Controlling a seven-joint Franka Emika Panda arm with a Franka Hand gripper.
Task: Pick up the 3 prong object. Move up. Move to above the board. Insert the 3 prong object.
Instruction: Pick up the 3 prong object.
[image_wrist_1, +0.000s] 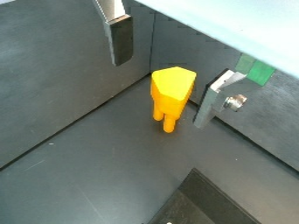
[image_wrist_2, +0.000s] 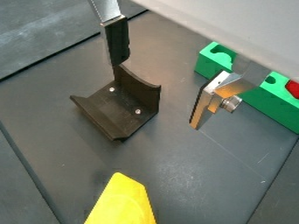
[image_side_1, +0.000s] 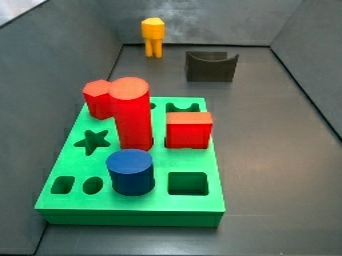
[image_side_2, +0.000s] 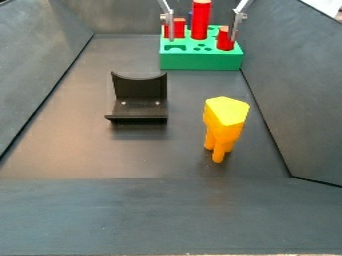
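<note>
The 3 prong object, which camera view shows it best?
A side view shows the 3 prong object best: large, upright, blocky top and legs clear. A wrist view shows it between the open pincer fingers, untouched. Elsewhere it is small and distant or cropped.

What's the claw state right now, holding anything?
Claw: open, holding nothing. In a wrist view the 3 prong object stands on the floor, apart from both fingers; in a side view the claw hangs above the floor.

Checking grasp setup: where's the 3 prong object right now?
The 3 prong object stands upright on the dark floor beside the grey U-shaped block, untouched; in a wrist view the pincer is open above it.
</note>
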